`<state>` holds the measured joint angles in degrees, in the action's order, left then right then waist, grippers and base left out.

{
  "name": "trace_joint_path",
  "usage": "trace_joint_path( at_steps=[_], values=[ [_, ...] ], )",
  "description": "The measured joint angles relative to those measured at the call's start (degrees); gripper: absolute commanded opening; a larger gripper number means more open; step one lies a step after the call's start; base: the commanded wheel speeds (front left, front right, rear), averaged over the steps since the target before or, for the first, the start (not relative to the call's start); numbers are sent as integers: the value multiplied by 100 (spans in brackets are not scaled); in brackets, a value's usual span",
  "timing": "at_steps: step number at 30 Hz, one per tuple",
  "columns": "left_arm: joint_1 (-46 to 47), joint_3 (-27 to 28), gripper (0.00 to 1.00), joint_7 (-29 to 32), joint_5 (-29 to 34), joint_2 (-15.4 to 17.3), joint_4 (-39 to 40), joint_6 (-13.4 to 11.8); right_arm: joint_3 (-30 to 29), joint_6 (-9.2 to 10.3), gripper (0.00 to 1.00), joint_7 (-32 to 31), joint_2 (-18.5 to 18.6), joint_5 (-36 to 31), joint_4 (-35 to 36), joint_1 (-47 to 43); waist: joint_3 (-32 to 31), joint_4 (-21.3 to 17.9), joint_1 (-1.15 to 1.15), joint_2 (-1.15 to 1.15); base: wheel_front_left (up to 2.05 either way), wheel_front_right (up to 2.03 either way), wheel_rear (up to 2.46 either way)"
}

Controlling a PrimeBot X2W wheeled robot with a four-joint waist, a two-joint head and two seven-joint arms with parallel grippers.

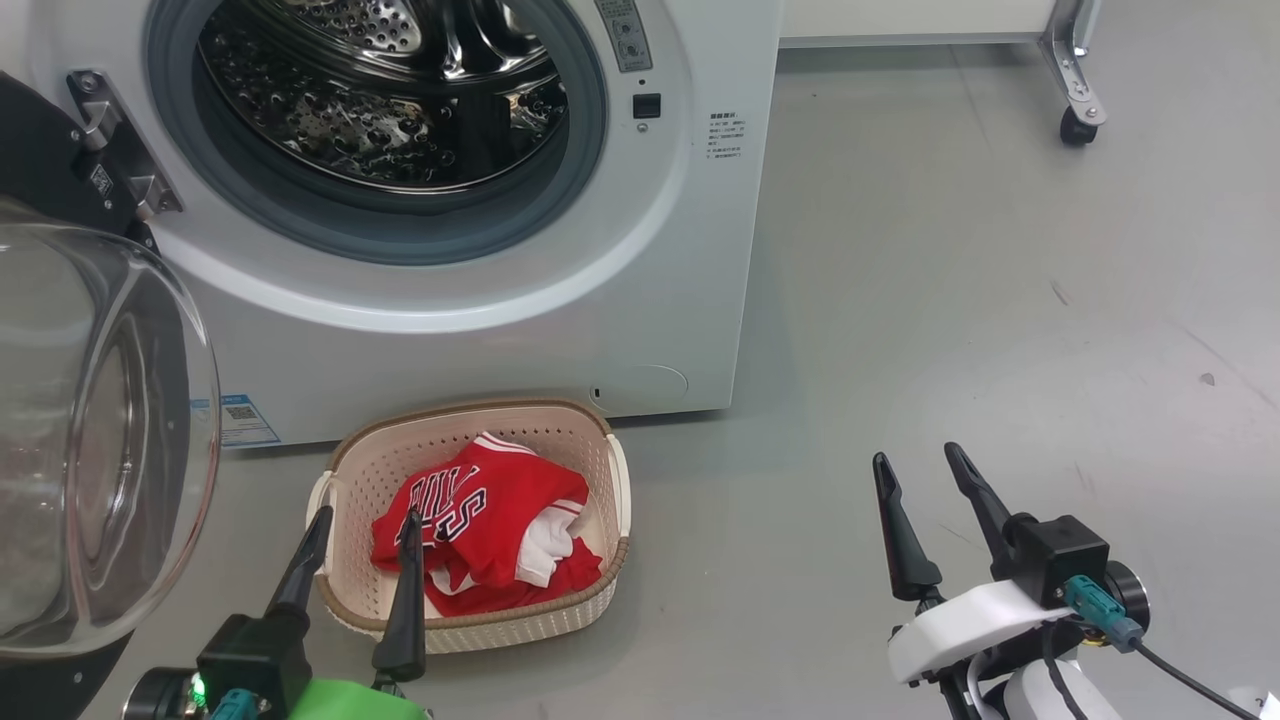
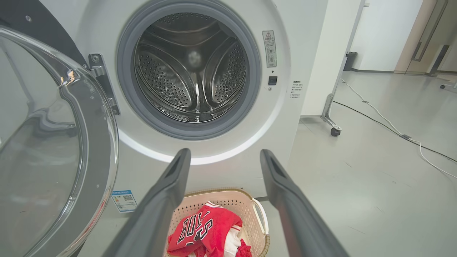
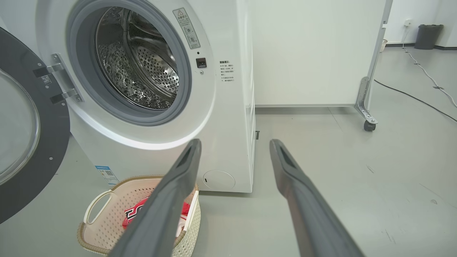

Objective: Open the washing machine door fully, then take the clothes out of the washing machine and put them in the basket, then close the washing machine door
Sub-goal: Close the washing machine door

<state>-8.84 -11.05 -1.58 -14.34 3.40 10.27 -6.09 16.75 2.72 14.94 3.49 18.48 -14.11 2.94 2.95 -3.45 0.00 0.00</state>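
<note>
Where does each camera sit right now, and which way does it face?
Head: high, looking down at the basket and washer; left gripper and right gripper at bottom.
Left wrist: behind its open fingers, facing straight into the drum.
Right wrist: behind its open fingers, facing the washer at an angle.
Shared: all show the open door and clothes in the basket.

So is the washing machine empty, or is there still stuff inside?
Empty, as far as the views reach: the drum shows bare shiny steel, and the red clothes lie in the basket.
</note>
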Motion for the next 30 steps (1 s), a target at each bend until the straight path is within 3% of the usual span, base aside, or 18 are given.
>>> trace_joint_path(
  at_steps=[11,30],
  values=[
    [4,-3,100,30,-2,-1,19,0,-135,53,100,0,58,0,115,-12,42,282,0,0,0,0,0],
    [20,314,100,-102,1,-7,-22,-18,-80,38,100,-1,151,-55,269,-10,63,1520,0,0,0,0,0]
  ],
)
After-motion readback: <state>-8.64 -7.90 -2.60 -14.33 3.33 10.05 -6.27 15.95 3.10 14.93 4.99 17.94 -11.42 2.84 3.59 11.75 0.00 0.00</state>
